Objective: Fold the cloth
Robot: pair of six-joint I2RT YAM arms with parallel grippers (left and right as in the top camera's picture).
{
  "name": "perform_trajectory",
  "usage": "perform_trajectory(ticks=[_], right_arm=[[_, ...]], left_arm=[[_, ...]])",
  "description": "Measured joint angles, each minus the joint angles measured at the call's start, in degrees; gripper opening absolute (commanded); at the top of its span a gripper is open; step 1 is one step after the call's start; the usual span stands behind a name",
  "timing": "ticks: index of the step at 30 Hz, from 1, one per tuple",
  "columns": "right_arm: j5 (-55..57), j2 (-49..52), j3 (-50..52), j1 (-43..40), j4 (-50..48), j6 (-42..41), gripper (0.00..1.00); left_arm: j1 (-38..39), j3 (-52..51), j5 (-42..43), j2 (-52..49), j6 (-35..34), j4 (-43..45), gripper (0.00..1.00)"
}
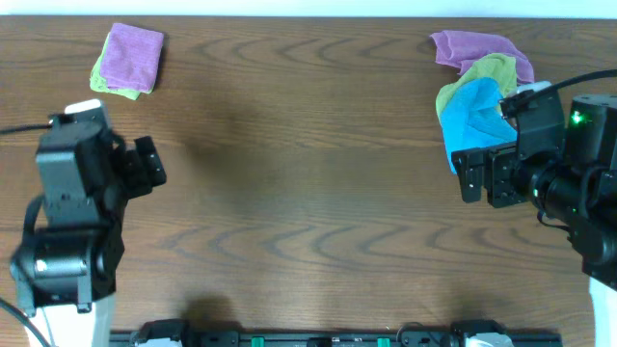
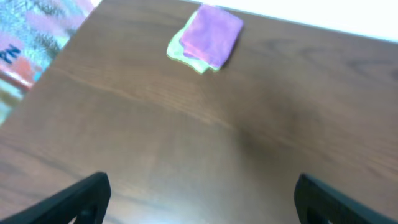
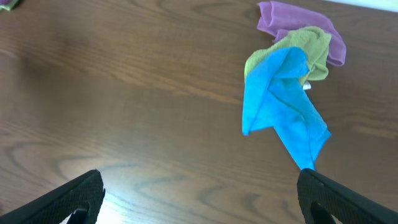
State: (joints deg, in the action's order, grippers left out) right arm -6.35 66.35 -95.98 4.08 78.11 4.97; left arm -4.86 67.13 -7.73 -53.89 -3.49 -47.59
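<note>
Lying crumpled at the far right of the counter is a blue cloth. It rests partly on a green cloth, and a purple cloth pokes out behind that one. All three touch in one messy heap. From above, the right arm hides the blue cloth's right edge. The right gripper hangs near the heap, spread wide and holding nothing. Only wood lies between them.

At the far left corner sits a neat stack, a folded purple cloth on a green one. The left gripper is near it but not touching, spread wide too.

The counter is dark brown wood with wavy grain. A white strip runs past its far edge. A black rail runs along the near edge. Off the left side something pink and blue-green shows, too blurry to tell.
</note>
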Motion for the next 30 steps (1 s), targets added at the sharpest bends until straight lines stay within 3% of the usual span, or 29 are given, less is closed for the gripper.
perform_trajectory(ticks=[6, 13, 19, 30], right_arm=[[0.00, 0.00, 0.11, 0.00, 0.02, -0.11, 0.99], [0.00, -0.02, 0.13, 0.00, -0.07, -0.13, 0.99], [0.00, -0.04, 0.15, 0.00, -0.02, -0.13, 0.99], [-0.02, -0.04, 0.15, 0.00, 0.04, -0.13, 0.99]], left_arm=[[-5.33, -21.66, 5.95, 15.04, 3.48, 14.49, 0.95], [-3.96, -39.67, 8.44, 30.34, 3.72, 19.71, 0.95], [-1.42, -49.16, 8.87, 39.85, 2.27, 20.79, 0.95], [0.98, -57.83, 8.61, 48.52, -0.44, 21.05, 0.95]])
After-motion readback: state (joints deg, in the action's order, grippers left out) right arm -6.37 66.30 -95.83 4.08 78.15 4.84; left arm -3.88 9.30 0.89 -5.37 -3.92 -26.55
